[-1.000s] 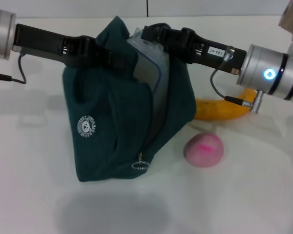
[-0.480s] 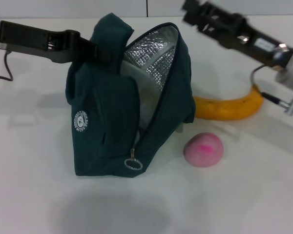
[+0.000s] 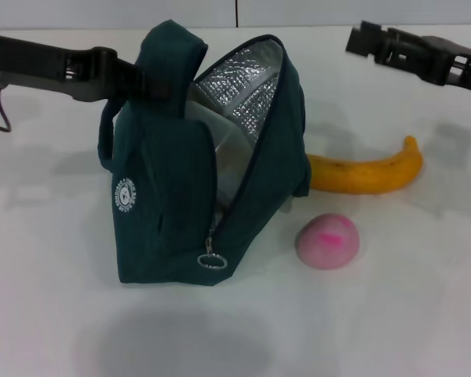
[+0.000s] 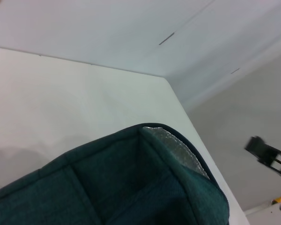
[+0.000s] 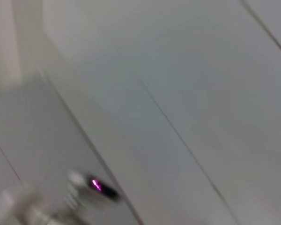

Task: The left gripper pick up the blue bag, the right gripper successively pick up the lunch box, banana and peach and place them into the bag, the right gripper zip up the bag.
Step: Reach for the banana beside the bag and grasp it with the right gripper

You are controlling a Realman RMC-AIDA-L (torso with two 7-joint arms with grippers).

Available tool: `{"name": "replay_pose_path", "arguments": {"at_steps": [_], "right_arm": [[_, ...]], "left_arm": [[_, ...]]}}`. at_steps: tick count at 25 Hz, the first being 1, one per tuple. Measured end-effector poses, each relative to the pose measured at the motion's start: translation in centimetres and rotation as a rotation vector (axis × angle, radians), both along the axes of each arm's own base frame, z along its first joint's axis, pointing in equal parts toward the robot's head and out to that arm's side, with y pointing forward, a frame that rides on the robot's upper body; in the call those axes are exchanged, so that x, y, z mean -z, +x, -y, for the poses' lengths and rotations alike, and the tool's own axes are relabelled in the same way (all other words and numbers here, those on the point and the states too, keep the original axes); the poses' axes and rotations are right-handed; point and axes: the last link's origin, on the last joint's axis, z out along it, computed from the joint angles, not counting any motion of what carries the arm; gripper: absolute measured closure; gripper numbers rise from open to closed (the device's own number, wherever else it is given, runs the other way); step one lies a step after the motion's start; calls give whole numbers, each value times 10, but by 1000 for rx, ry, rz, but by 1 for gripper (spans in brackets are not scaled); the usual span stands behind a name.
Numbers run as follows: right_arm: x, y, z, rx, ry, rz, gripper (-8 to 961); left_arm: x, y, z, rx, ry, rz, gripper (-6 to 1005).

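Observation:
The dark blue bag (image 3: 173, 196) stands at the table's centre-left, its mouth open and its silver lining (image 3: 247, 82) showing. My left gripper (image 3: 145, 81) is shut on the bag's top handle and holds it up. The pale lunch box (image 3: 220, 153) sits inside the bag. The banana (image 3: 369, 173) lies on the table right of the bag, and the pink peach (image 3: 327, 241) lies in front of it. My right gripper (image 3: 365, 41) is open and empty, raised at the back right, apart from the bag. The left wrist view shows the bag's top (image 4: 131, 183) and the right gripper (image 4: 268, 157) far off.
The white table (image 3: 392, 314) spreads around the bag. The zip pull ring (image 3: 212, 261) hangs low on the bag's front edge. The right wrist view shows only blurred pale surfaces.
My right gripper has let go of the lunch box inside the bag and pulled out, up and to the right. The bag has settled slightly; the left gripper keeps its hold.

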Motion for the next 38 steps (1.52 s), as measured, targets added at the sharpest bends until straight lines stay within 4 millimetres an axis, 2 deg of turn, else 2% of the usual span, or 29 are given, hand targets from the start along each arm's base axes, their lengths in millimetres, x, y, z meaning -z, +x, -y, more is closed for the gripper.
{"name": "replay_pose_path", "arguments": {"at_steps": [4, 7, 11, 14, 23, 32, 38], "right_arm": [[-24, -14, -16, -32, 20, 338, 98], [-43, -25, -26, -38, -35, 579, 98], [-54, -35, -37, -56, -140, 842, 99], [-54, -41, -43, -105, -161, 1016, 99], [-15, -57, -42, -408, -184, 1245, 101], [20, -47, -41, -540, -139, 1317, 102], [36, -31, -45, -550, -114, 1344, 103]], "left_arm": [[-4, -3, 2, 2, 12, 18, 958], [-4, -3, 3, 8, 11, 18, 958], [-3, -1, 2, 18, 11, 19, 958], [-3, 0, 2, 21, 14, 22, 958], [1, -3, 4, 10, 12, 29, 958], [4, -4, 5, 2, 7, 36, 958], [5, -4, 6, 2, 4, 37, 958]]}}
